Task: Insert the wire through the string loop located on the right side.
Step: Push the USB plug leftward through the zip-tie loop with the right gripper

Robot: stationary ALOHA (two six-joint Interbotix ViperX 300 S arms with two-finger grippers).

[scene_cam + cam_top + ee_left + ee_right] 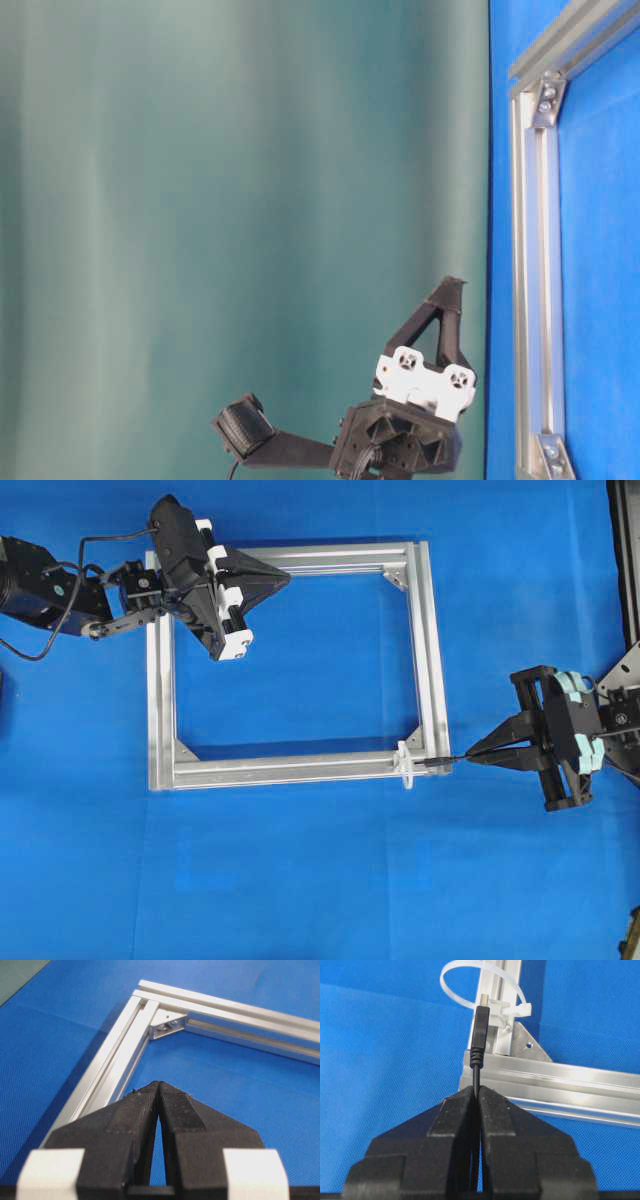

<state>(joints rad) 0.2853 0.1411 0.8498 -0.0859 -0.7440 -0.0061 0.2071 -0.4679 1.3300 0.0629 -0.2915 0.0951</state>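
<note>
My right gripper [478, 1088] is shut on the wire [477, 1074], a thin black cable ending in a dark plug [480, 1030] with a small metal tip. The plug points at the white string loop [451, 990], which stands up from the silver frame [560, 1080] just beyond the tip. From overhead the right gripper [470, 757] sits just outside the frame's lower right corner, the wire [442, 762] reaching toward the loop [405, 767]. My left gripper [285, 577] is shut and holds nothing, hovering by the middle of the frame's upper rail; its fingertips [159, 1085] are pressed together.
The square aluminium frame [160, 720] lies flat on the blue mat, with triangular corner brackets [167, 1022] inside its corners. The table-level view shows a green curtain, the left arm's gripper [445, 300] and two frame rails [535, 300].
</note>
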